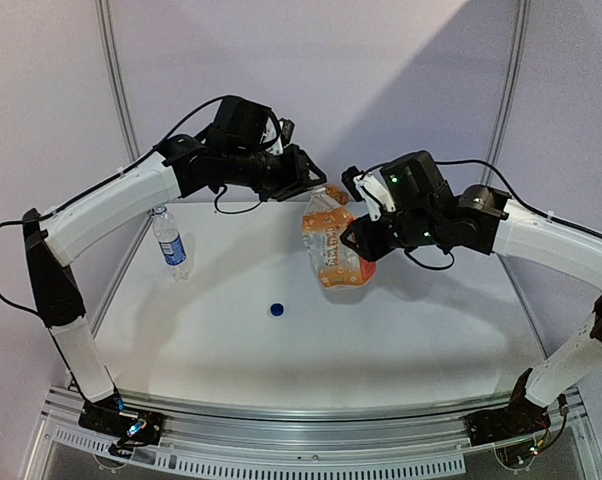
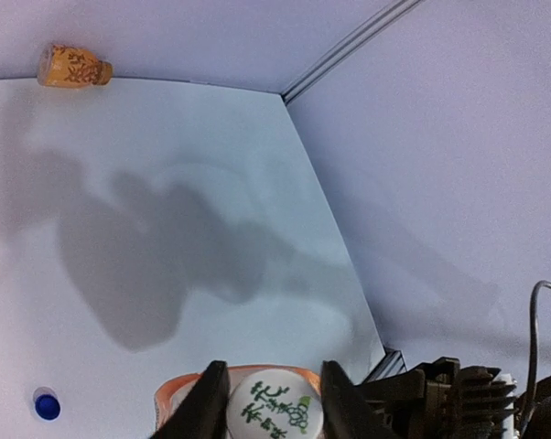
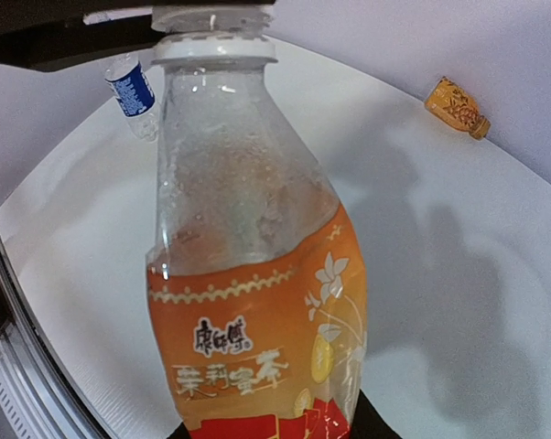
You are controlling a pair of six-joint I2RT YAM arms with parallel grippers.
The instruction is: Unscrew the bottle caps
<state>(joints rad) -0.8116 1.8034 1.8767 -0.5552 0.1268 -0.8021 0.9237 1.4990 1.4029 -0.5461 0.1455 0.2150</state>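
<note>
Above the bench (image 1: 401,340), the right end effector (image 1: 353,250) clamps the orange bottle (image 3: 257,302), whose label carries Chinese writing, 康师傅. The left end effector (image 2: 275,401) pinches its white cap (image 2: 274,417), which is printed with green characters. A blue cap (image 1: 277,309) lies near the blue-labelled water bottle (image 1: 169,240).

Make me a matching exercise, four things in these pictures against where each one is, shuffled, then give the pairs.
1. small dark blue plastic cap
2. round white plastic cap
3. slim clear water bottle with blue label
4. wide bottle with orange label

A. held by the right end effector
B. standing alone, table's left side
C. pinched by the left end effector
D. lying loose on the white table

Pairs: 1-D, 2-C, 3-B, 4-A
</note>
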